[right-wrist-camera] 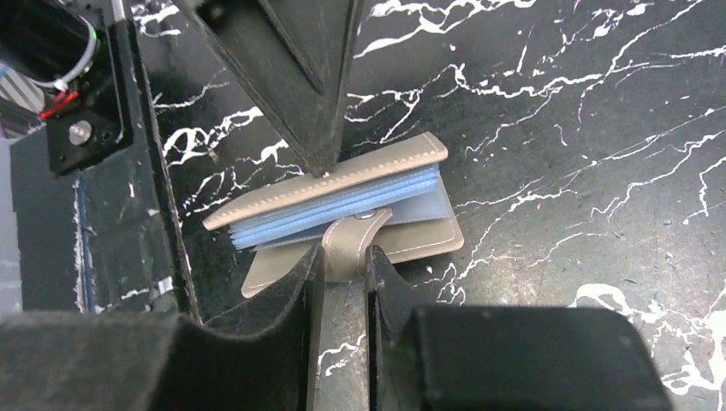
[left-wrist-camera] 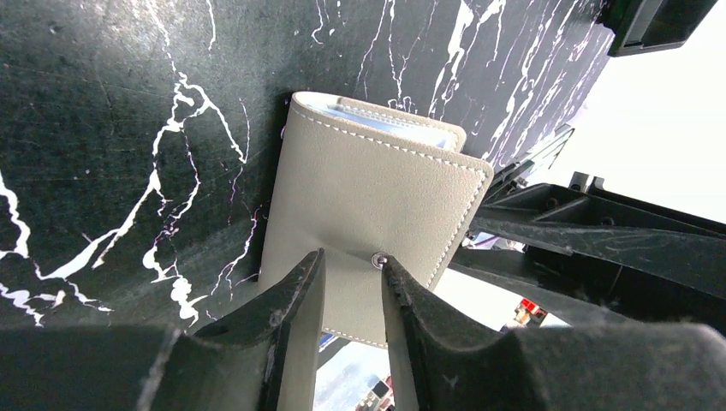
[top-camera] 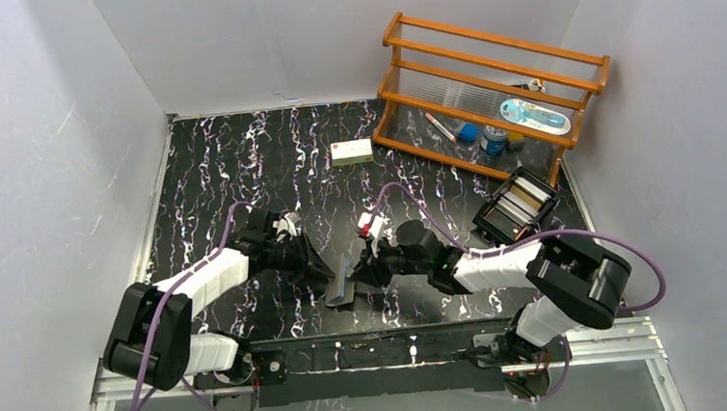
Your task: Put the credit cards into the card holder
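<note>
The grey-taupe card holder lies between my two grippers at the table's front middle, its cover slightly raised over light blue sleeves. My left gripper has its jaws a narrow gap apart with nothing between them. Its tips rest on the cover beside the snap stud. My right gripper is shut on the snap tab. In the top view the left gripper and right gripper face each other. The credit cards, pale and tan, stand in a black tray at the right.
A white box with a red mark lies at the back middle. A wooden rack with a pen and small items stands at the back right. A black rail runs along the near edge.
</note>
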### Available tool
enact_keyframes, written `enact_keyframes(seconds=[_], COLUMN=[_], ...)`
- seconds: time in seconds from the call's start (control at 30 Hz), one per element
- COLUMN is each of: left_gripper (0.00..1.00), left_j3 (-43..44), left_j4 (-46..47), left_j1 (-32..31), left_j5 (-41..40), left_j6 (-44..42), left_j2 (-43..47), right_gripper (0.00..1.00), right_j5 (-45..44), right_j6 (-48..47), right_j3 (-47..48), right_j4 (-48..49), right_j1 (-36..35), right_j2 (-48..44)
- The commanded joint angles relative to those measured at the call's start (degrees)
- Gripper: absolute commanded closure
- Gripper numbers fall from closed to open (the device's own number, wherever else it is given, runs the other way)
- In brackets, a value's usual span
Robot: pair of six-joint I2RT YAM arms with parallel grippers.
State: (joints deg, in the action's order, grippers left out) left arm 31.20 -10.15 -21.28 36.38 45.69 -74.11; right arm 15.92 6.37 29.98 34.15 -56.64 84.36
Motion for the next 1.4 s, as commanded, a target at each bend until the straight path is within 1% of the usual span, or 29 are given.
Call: enact_keyframes(seconds=[0.0, 0.3, 0.4, 0.53, 0.57, 0.7, 0.77, 0.83, 0.87, 0.93, 1.07, 1.13, 1.2, 1.27, 1.33, 1.37], left_gripper=[0.70, 0.70, 0.70, 0.69, 0.69, 0.69, 0.69, 0.69, 0.69, 0.69, 0.69, 0.69, 0.69, 0.69, 0.68, 0.66], left_j3=[-0.8, -0.8, -0.8, -0.8, -0.7, -0.6, -0.5, -0.5, -0.5, -0.5, -0.4, -0.4, -0.3, -0.1, 0.7, 1.6], left_j4=[0.3, 0.2, -0.1, -0.5, -0.6, -0.7, -0.7, -0.7, -0.7, -0.7, -0.8, -0.8, -0.8, -0.9, -1.8, -3.2], left_j1=[-0.8, -1.9, -2.1, -2.3, -2.3, -2.6, -2.9, -3.2, -3.3, -3.5, -4.2, -4.3, -4.6, -4.8, -4.8, -4.8], left_j5=[0.5, -1.6, -2.4, -3.8, -4.1, -5.0, -5.6, -6.3, -6.5, -7.0, -8.2, -8.3, -8.3, -8.2, -8.3, -8.8], left_j6=[0.2, 0.3, 0.1, -0.2, -0.3, -0.4, -0.4, -0.3, -0.2, -0.1, -0.1, 0.0, 0.4, 0.7, 0.6, 0.3], left_j2=[-1.6, -3.7, -4.0, -4.0, -5.2, -6.5, -6.9, -7.4, -7.6, -7.8, -7.6, -7.7, -7.1, -6.0, -4.7, -4.5], right_gripper=[0.97, 0.97, 0.98, 0.97, 0.97, 0.92, 0.89, 0.84, 0.82, 0.73, 0.62, 0.60, 0.59, 0.59, 0.59, 0.59], right_j5=[0.6, 0.1, 0.0, 1.2, 2.0, 4.1, 4.9, 5.7, 6.0, 7.2, 7.9, 6.3, 2.3, -2.2, -7.2, -11.6], right_j6=[6.2, 11.8, 11.6, 8.4, 7.3, 3.6, 2.3, 1.4, 1.2, 0.7, 0.1, 0.6, 2.9, 7.8, 14.6, 19.6], right_j3=[-1.9, -4.2, -5.0, -5.9, -6.2, -6.1, -5.7, -6.1, -6.5, -7.3, -7.3, -6.8, -5.4, -3.2, 0.5, 2.4], right_j4=[15.0, 24.5, 26.3, 27.2, 27.4, 25.7, 23.0, 22.6, 22.6, 22.1, 16.5, 12.9, 8.1, 2.4, -4.7, -11.1], right_j1=[-0.1, -0.1, -0.1, -0.1, -0.1, -0.1, -0.1, -0.1, -0.1, -0.1, -0.1, -0.1, -0.1, -0.1, -0.1, -0.1], right_j2=[-0.6, 2.8, 2.9, 1.7, 1.4, 1.0, 1.2, 1.1, 0.7, -0.9, -5.7, -7.3, -8.2, -8.7, -8.7, -8.4])
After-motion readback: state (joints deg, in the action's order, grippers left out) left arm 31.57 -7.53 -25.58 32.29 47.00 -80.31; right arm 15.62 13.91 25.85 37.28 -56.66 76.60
